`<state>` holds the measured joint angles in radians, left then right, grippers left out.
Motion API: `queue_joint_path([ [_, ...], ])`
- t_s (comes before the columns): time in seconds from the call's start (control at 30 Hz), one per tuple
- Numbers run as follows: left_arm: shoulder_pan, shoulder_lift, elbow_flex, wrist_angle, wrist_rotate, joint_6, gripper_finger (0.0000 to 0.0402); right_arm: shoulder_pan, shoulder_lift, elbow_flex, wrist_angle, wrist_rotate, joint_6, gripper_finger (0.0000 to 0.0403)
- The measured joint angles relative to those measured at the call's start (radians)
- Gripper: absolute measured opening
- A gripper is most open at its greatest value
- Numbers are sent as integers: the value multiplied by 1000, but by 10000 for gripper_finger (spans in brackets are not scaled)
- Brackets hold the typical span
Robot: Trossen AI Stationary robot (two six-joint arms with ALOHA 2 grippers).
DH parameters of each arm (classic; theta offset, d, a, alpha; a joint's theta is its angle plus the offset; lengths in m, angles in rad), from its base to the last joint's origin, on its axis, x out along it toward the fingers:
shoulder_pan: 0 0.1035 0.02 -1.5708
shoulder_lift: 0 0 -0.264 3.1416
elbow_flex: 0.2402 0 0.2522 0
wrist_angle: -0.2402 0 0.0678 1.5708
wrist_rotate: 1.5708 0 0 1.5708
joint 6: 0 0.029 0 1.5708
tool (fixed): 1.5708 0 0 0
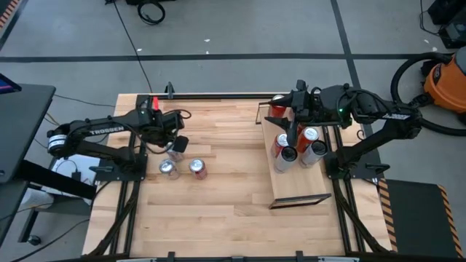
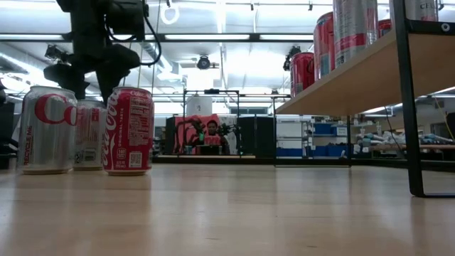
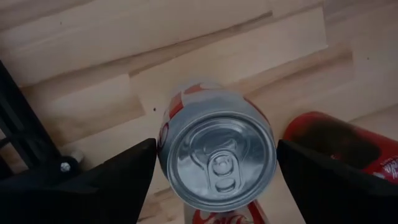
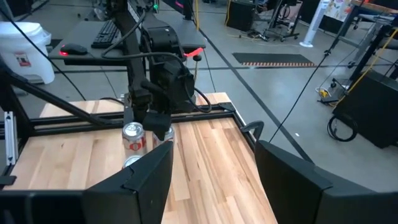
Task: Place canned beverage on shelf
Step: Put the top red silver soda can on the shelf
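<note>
Left claw (image 1: 177,143): fingers spread wide, hanging over the table's left half above a group of three cans; nothing gripped. Its own wrist camera looks straight down on one silver-topped can (image 3: 216,158) sitting between the two dark fingers (image 3: 118,177), with gaps on both sides, and a red can (image 3: 345,146) standing beyond one finger.

Right claw (image 1: 293,120): fingers drawn in, nothing visible between them, poised over the far end of the shelf (image 1: 297,185).

Shelf: pale board on the table's right half. From overhead, four or five cans stand on it near the far end, partly hidden by the right arm, so the count is uncertain.

Table-level camera: silver can (image 2: 47,130), a second pale can (image 2: 90,134) behind it, red can (image 2: 129,131) all upright and close together; the shelf's underside and dark leg (image 2: 407,99) with red and silver cans on top.

Overhead view alone shows the whole table (image 1: 218,211).
</note>
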<state>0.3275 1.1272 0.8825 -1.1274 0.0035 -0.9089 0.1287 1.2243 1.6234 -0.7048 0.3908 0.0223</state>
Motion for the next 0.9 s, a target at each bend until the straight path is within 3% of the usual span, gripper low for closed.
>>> queue_joint_path([
  [0.43, 0, 109, 3, 12, 13, 51, 343, -21, 0, 0, 1, 0, -13, 236],
  [0.73, 3, 140, 8, 18, 17, 113, 315, -20, 0, 0, 1, 0, -14, 236],
  [0.9, 28, 148, 68, 32, 23, 165, 312, -24, 0, 0, 1, 0, -26, 236],
])
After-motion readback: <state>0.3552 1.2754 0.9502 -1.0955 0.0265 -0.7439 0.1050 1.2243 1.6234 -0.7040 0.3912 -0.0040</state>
